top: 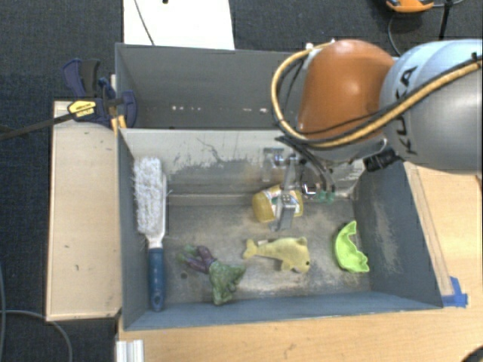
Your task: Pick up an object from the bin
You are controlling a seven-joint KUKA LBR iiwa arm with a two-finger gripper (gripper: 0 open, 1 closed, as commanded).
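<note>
My gripper (287,211) reaches down into the middle of the bin, its metal fingers (287,191) against a small yellow-olive roundish object (266,207) that lies just left of them. Whether the object sits between the fingers I cannot tell. Just below lies a yellow toy dolphin (281,253) on the bin floor. A bright green curved piece (349,249) rests to the lower right of the gripper.
A brush with white bristles and a blue handle (152,225) lies along the left wall. A green and purple soft toy (213,271) lies near the front edge. The arm with its orange cover hangs over the bin's upper right.
</note>
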